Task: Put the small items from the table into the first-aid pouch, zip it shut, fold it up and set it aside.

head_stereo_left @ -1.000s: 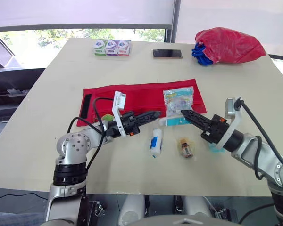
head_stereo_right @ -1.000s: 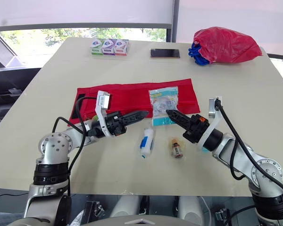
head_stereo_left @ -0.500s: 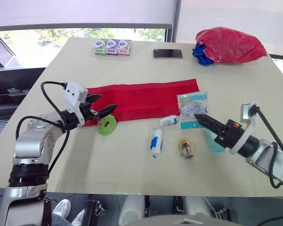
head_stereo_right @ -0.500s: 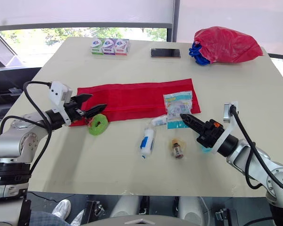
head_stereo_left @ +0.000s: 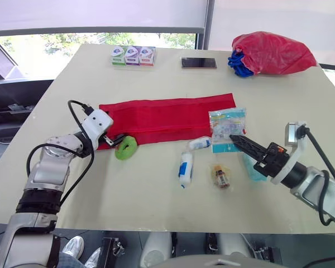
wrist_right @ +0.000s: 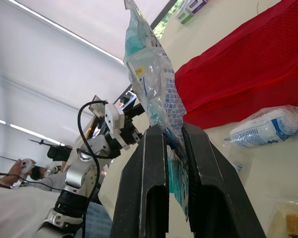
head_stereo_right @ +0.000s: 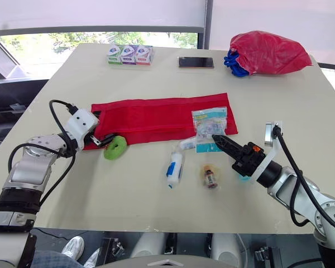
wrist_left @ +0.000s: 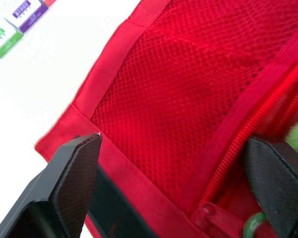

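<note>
Red mesh and thin cloth make the first-aid pouch [head_stereo_left: 167, 114] a light, limp thing. By my judgement it will bunch and slide on the table [head_stereo_left: 156, 195] rather than keep its shape, so it is best taken by a stitched hem or the zip edge, not the netting. It lies flat and unfolded, with one end corner between the jaws of the left gripper [head_stereo_left: 113, 138]. Those jaws stand wide apart and pinch nothing, one finger outside the hem, the other by the zip line. A green ring [head_stereo_left: 126, 148] sits just beside that second finger. The left arm is bent at the elbow, forearm low, wrist turned toward the pouch end.

The right gripper [head_stereo_left: 234, 138] is clenched on the edge of a clear plastic packet [head_stereo_left: 227, 124], which stands up beyond its tips. It is probably crinkly and slippery, so the sealed rim is the safest hold. That arm reaches forward, low and nearly level. Beside its jaws a wrapped roll [head_stereo_left: 200, 143], a white tube [head_stereo_left: 184, 168] and a small bottle [head_stereo_left: 220, 176] lie loose
</note>
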`<state>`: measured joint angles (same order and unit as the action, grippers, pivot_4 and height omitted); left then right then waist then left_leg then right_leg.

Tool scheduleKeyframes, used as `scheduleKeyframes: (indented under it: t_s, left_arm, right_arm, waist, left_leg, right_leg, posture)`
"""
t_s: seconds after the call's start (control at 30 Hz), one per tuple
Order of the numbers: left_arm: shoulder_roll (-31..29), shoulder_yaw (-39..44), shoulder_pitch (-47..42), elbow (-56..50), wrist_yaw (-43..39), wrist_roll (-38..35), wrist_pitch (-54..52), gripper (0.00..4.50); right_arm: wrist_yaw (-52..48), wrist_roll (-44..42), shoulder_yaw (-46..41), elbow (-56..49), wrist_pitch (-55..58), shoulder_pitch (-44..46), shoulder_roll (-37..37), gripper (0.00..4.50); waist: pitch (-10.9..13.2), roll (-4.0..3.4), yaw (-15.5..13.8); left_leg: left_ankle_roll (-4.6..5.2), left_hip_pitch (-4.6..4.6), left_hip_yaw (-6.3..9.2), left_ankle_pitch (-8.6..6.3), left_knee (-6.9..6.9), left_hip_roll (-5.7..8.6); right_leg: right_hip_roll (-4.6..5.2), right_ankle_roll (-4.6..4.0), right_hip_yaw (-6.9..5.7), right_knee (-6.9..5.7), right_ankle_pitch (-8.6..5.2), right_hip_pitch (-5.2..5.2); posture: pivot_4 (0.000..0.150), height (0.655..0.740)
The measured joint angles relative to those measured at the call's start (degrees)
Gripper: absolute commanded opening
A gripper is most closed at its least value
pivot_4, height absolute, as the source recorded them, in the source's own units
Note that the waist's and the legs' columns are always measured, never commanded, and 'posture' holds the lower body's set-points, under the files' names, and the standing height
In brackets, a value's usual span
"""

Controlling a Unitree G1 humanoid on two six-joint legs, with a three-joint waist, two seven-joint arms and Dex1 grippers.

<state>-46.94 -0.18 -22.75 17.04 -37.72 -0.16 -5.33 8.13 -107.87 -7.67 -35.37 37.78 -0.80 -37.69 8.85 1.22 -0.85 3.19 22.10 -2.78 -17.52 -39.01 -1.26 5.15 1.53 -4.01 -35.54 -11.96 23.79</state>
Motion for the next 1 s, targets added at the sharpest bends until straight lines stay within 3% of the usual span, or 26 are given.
scheduleKeyframes:
  t_s: [0.03, 0.13, 0.37, 0.43, 0.67, 1.0]
  left_arm:
    - [0.16, -0.31, -0.48, 0.74, 0.44, 1.09, 0.92, 4.48]
    - [0.6, -0.52, -1.09, 1.83, 0.6, 2.4, 2.47, 3.86]
    - [1.52, -0.8, -1.4, 2.15, -1.4, 3.24, 4.56, 0.62]
    - [1.51, -0.8, -1.33, 2.11, -1.98, 3.25, 4.63, 0.03]
    - [2.09, -0.79, -1.18, 2.06, -3.14, 3.18, 4.66, 0.03]
    - [10.47, -5.61, -6.64, -1.08, -9.55, 1.77, 2.98, 0.03]
  right_arm:
    - [0.03, 0.13, 0.07, -0.05, -0.14, -0.01, 0.2, 0.0]
    - [0.11, 0.29, 0.14, -0.2, -0.47, -0.04, 0.7, 0.0]
    - [0.13, 0.5, 0.64, -2.1, -0.53, -0.07, 0.89, 0.0]
    - [0.16, 0.5, 0.64, -2.12, -0.53, -0.08, 0.86, 0.0]
    - [0.36, 0.8, 0.67, -2.29, -0.53, -0.19, 0.86, 0.0]
    - [2.49, 0.91, 2.82, -2.36, -0.57, 0.29, 0.92, 0.0]
  waist:
    - [0.0, 0.0, 0.01]
    - [0.0, 0.0, 0.02]
    - [0.0, 0.0, 0.03]
    - [0.0, 0.0, 0.03]
    - [0.0, 0.0, -0.04]
    - [-0.01, 0.01, -0.36]
  left_leg:
    - [0.0, 0.0, 0.0, 0.0, 0.02, 0.0]
    - [0.0, 0.0, 0.01, 0.0, 0.04, 0.0]
    - [0.0, 0.0, 0.01, 0.0, 0.04, 0.0]
    - [0.0, 0.0, 0.01, 0.0, 0.04, 0.0]
    - [0.0, 0.01, 0.01, 0.01, 0.03, 0.01]
    - [0.02, 0.07, 0.05, 0.01, -0.11, 0.05]
  right_leg:
    - [0.01, 0.0, -0.01, 0.0, 0.0, 0.0]
    - [0.02, 0.0, -0.03, 0.0, 0.0, 0.0]
    - [0.04, 0.0, -0.04, 0.01, 0.0, 0.0]
    - [0.04, 0.0, -0.04, 0.01, 0.0, 0.0]
    - [0.15, 0.01, -0.27, 0.0, 0.01, -0.01]
    - [0.03, 0.24, -0.44, -0.02, 0.14, -0.08]
  posture:
    - [0.15, 0.74]
    - [0.15, 0.74]
    - [0.15, 0.74]
    - [0.15, 0.74]
    - [0.15, 0.74]
    - [0.15, 0.74]
